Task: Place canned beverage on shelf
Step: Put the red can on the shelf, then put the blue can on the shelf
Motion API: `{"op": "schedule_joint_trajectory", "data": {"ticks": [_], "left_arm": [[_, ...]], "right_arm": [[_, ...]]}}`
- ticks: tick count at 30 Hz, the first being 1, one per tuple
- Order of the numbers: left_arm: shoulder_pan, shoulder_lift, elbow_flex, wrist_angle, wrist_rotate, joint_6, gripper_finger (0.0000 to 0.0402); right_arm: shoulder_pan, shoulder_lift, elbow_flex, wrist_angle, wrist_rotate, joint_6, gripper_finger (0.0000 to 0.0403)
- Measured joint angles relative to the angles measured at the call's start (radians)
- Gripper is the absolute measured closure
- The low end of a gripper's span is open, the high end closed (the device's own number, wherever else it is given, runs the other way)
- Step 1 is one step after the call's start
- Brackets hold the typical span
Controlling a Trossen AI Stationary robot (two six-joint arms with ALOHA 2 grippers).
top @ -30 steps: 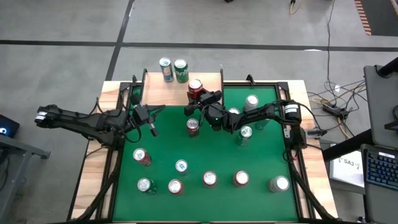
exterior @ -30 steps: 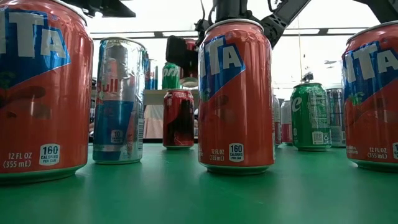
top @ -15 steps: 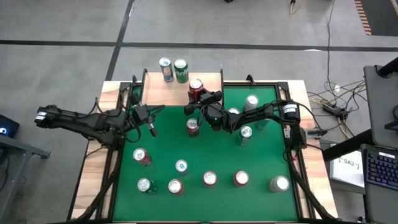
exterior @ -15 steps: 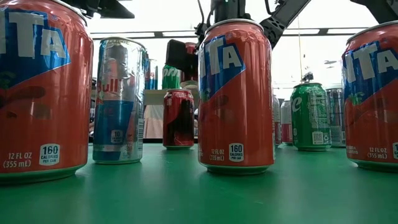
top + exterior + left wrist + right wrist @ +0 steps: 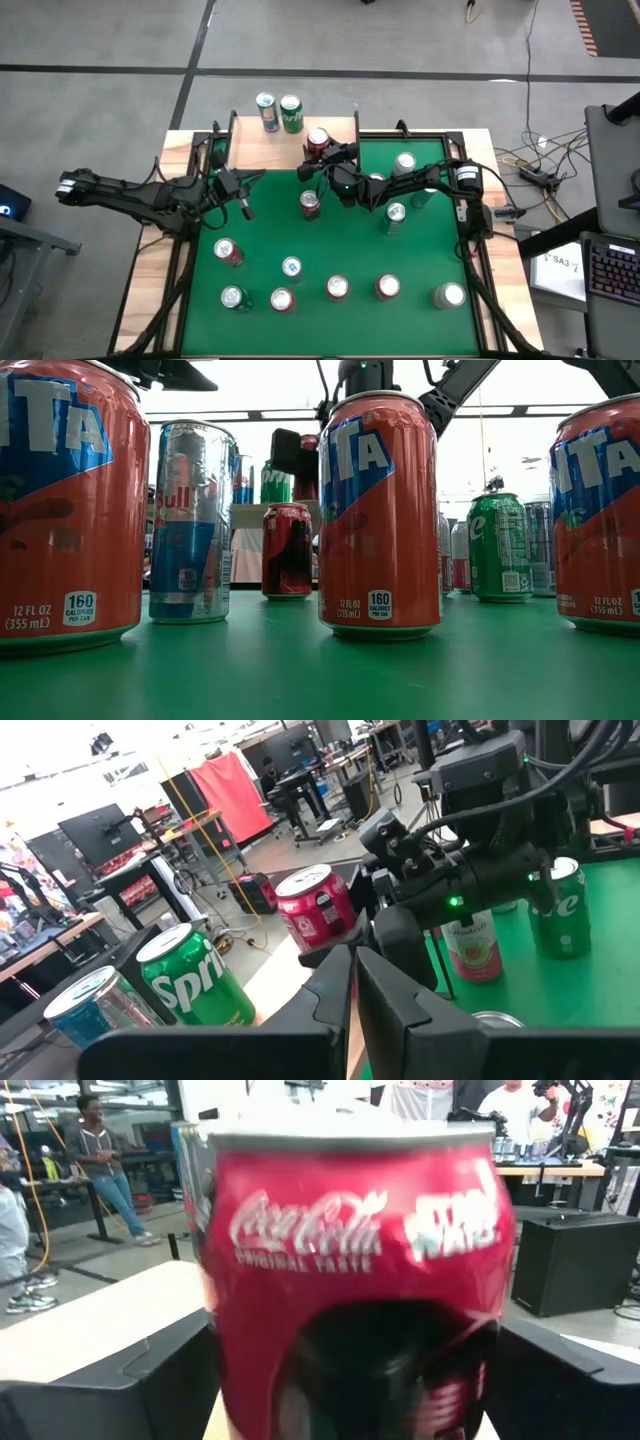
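Note:
The shelf (image 5: 270, 145) is a light-wood board at the table's far edge. A red Coca-Cola can (image 5: 318, 141) stands upright on its bottom near the shelf's right front corner. My right gripper (image 5: 322, 158) reaches level toward it, open, with one finger on either side of the can (image 5: 350, 1230). A teal can (image 5: 266, 108) and a green Sprite can (image 5: 291, 110) stand at the back of the shelf. My left gripper (image 5: 245, 195) hovers shut over the table's left part with nothing between its fingers (image 5: 352, 980). My right gripper has its fingers (image 5: 150, 1380) level on either side of the red can's lower wall (image 5: 240, 1370), coming from the table's near right. I cannot tell whether they touch it. The can stands upright on the shelf.
Several cans stand on the green table (image 5: 440, 180): one red (image 5: 310, 203) just in front of the shelf, some under the right arm (image 5: 395, 215), and a row along the near edge (image 5: 337, 288). Orange cans (image 5: 378, 510) fill the low view.
My right gripper has opened wider around the red can: in the low view its dark finger has come lower and further right. The can now stands upright on the shelf, no longer raised and tilted. The left arm has kept still.

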Motion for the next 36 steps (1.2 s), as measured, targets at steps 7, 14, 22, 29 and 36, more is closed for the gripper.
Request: {"op": "schedule_joint_trajectory", "data": {"ticks": [7, 14, 22, 29, 36], "left_arm": [[0.0, 0.004, 0.0, 0.001, 0.0, 0.003, 0.0398], [0.0, 0.008, 0.0, 0.0, 0.0, 0.007, 0.0398], [0.0, 0.008, 0.0, 0.0, 0.0, 0.007, 0.0398], [0.0, 0.009, 0.0, -0.001, 0.0, 0.012, 0.0398], [0.0, 0.009, 0.0, -0.001, 0.0, 0.012, 0.0398]], "right_arm": [[-0.006, 0.0, 0.0, -0.001, 0.001, -0.025, 0.0046], [-0.016, 0.0, 0.03, -0.001, 0.003, -0.084, 0.0045], [-0.008, 0.0, 0.105, -0.002, 0.022, -0.224, 0.0044], [0.028, -0.007, 0.195, -0.002, 0.137, -0.426, 0.0044], [0.089, -0.022, 0.326, -0.002, 0.181, -0.684, 0.0044]]}}
